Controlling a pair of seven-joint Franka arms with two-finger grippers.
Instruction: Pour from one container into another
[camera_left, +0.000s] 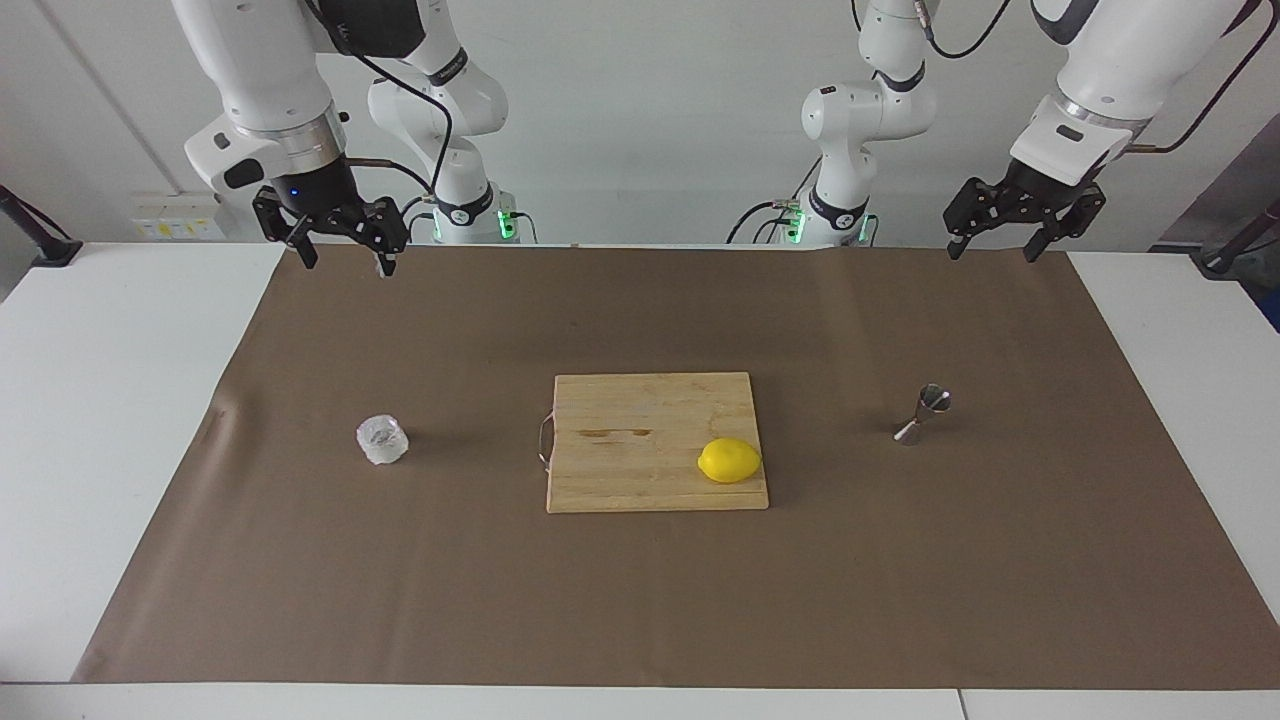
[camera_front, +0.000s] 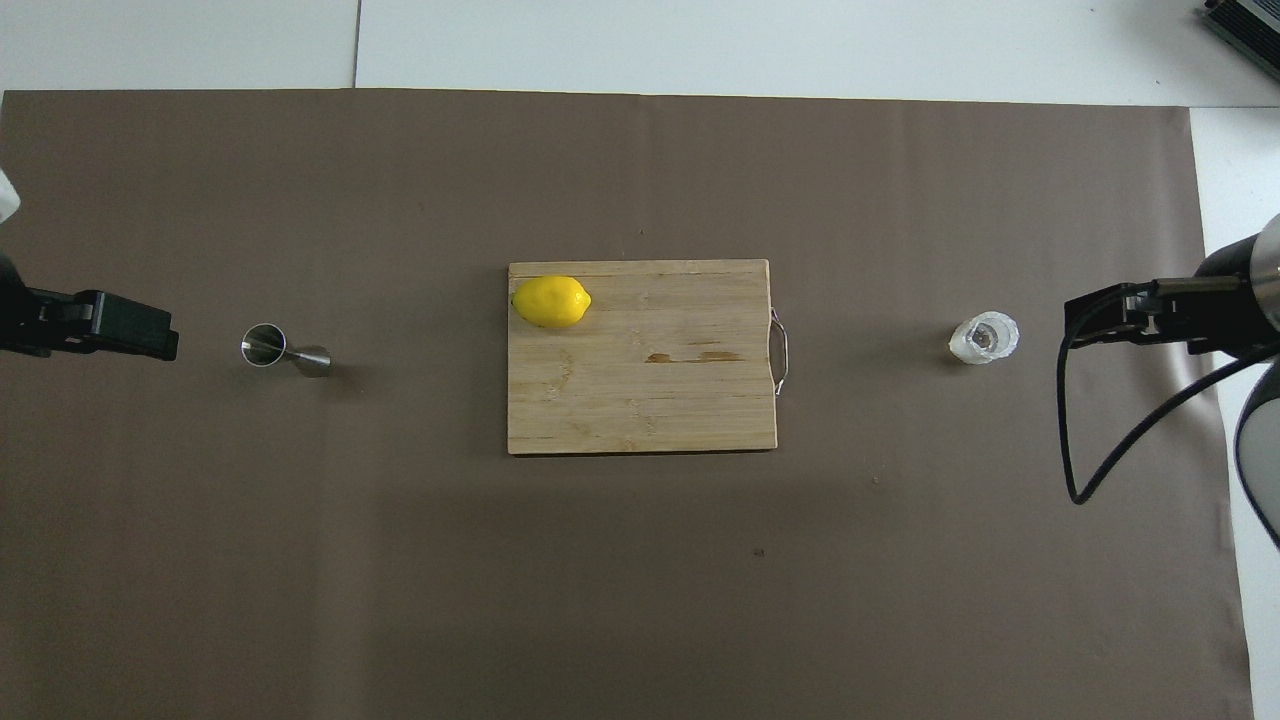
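The small clear crinkled cup (camera_left: 382, 439) stands upright on the brown mat toward the right arm's end; it also shows in the overhead view (camera_front: 984, 337). The steel hourglass jigger (camera_left: 923, 413) stands upright on the mat toward the left arm's end, and shows in the overhead view (camera_front: 285, 350). My right gripper (camera_left: 345, 260) hangs open and empty, high over the mat's edge by its base, well apart from the cup. My left gripper (camera_left: 992, 250) hangs open and empty, high over the mat's edge by its base, well apart from the jigger.
A wooden cutting board (camera_left: 640, 470) with a wire handle lies at the mat's middle. A yellow lemon (camera_left: 729, 460) sits on its corner toward the left arm's end. The brown mat (camera_left: 640, 600) covers most of the white table.
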